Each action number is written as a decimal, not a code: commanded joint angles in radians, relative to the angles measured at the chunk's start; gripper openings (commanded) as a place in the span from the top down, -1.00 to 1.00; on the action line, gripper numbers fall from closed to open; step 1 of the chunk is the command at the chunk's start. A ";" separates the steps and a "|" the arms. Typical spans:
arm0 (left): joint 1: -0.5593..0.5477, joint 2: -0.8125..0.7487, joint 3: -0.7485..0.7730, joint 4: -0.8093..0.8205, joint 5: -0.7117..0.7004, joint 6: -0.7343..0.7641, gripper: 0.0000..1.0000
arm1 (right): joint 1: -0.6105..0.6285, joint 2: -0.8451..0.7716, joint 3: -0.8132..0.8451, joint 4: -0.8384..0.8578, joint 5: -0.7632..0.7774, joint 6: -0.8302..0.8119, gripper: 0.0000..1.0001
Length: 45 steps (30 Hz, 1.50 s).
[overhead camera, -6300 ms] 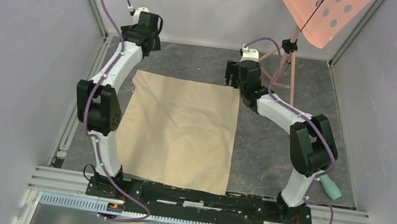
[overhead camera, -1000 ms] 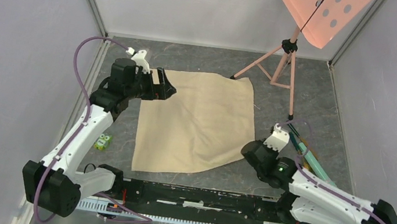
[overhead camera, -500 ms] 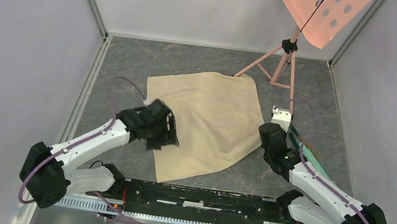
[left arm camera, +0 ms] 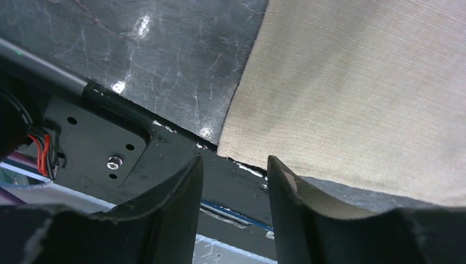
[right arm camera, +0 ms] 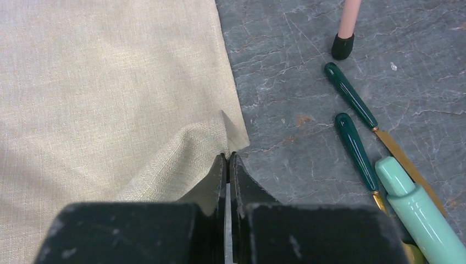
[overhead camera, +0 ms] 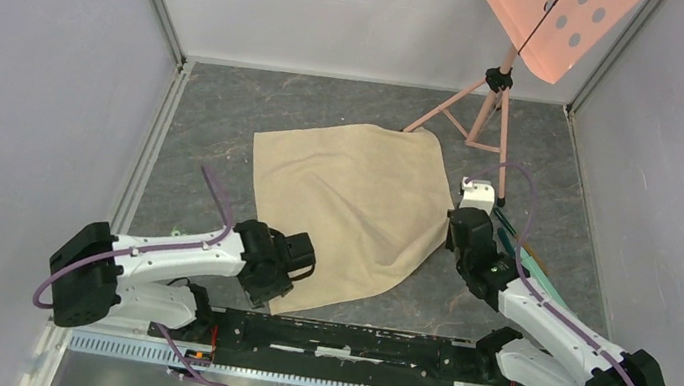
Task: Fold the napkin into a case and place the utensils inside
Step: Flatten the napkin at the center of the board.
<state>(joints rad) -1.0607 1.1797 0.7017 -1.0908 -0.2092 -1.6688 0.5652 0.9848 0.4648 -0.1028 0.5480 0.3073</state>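
Presently, napkin (overhead camera: 356, 205): beige cloth, spread unfolded mid-bench (overhead camera: 227, 116), skewed.
Left hand (left arm camera: 233, 168): jaws apart, at the napkin's 7 o'clock corner, cloth tip just ahead of the gap.
Right hand (right arm camera: 227, 165): closed, pinching the napkin's puckered 3 o'clock edge.
Utensils (right arm camera: 357, 148): green-handled, gold-bladed, at 3 o'clock beyond that edge.

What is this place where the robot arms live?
Probably a robot test booth, not a home. The left arm and right arm are bolted to a metal rail, plain pale walls box in the dark tabletop, and a pink tripod stands at the back.
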 commanded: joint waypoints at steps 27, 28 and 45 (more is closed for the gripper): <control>-0.020 -0.018 -0.202 0.183 0.015 -0.381 0.20 | -0.013 -0.046 0.028 -0.011 -0.088 -0.001 1.00; -0.015 -0.026 -0.202 0.174 -0.004 -0.373 0.31 | -0.013 -0.048 0.031 -0.018 -0.096 0.002 1.00; 0.108 -0.097 -0.013 0.040 -0.227 -0.071 0.95 | -0.013 -0.038 0.115 -0.054 -0.203 -0.019 1.00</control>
<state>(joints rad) -0.9749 1.1053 0.5922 -0.9871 -0.2832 -1.8698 0.5549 0.9428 0.4923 -0.1574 0.3893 0.3187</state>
